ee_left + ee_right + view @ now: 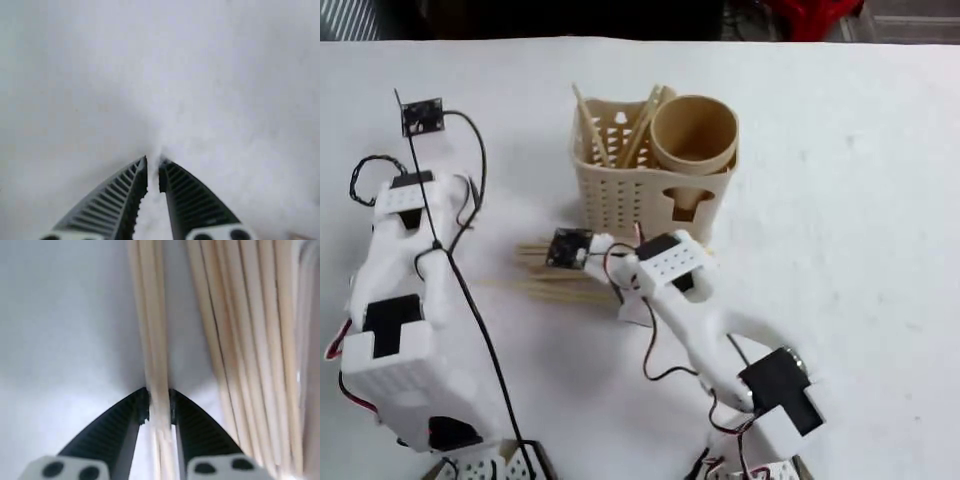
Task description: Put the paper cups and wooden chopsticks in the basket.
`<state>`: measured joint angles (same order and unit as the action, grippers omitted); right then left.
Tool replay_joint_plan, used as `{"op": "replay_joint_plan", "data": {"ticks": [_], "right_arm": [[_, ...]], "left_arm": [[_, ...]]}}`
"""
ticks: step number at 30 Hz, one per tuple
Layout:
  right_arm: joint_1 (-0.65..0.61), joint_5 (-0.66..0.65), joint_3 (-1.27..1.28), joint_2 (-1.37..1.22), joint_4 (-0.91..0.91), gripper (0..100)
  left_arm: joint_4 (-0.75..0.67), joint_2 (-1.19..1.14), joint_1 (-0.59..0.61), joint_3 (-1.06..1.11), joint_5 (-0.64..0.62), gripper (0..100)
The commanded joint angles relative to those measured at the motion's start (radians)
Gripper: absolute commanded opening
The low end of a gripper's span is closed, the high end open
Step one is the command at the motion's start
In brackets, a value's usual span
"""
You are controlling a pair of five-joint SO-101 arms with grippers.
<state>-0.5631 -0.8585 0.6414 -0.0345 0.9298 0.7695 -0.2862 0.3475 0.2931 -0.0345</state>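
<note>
**Right gripper clamped on a chopstick pair beside the basket**

A white table carries everything. The left arm, white with black joints, sits folded at the left side, well apart from the basket. The right arm stretches from the near edge toward the middle, and in the high view its wrist covers its own fingertips.

The cream perforated plastic basket stands in the middle of the table, toward the far side. A brown paper cup stands upright in its right half; whether other cups are nested under it cannot be told. A few leaning wooden chopsticks rest in the left half, their ends above the rim.

The loose wooden chopsticks lie flat on the table just near-left of the basket, partly hidden under the right arm's wrist.

In the right wrist view, the right gripper presses its black ribbed fingers onto a chopstick pair. The others lie alongside, their ends cut off.

The left gripper points at the white tabletop, its fingers drawn almost together with only a slit between them.
</note>
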Motion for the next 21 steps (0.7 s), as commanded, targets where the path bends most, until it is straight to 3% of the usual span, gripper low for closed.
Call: {"op": "replay_joint_plan", "data": {"ticks": [1,6,13,21], "right_arm": [[0.070,0.003,-0.015,0.002,0.054,2.0],[0.105,-0.006,-0.018,0.022,0.088,3.7],[0.084,-0.025,-0.014,0.288,0.220,27.6],[-0.130,-0.023,-0.014,0.371,0.226,23.8]], "left_arm": [[-0.020,0.007,0.005,-0.040,-0.012,6],[-0.020,0.007,0.004,-0.040,-0.012,6],[-0.020,0.007,-0.005,-0.040,-0.012,6],[-0.020,0.007,-0.005,-0.038,-0.012,6]]}}
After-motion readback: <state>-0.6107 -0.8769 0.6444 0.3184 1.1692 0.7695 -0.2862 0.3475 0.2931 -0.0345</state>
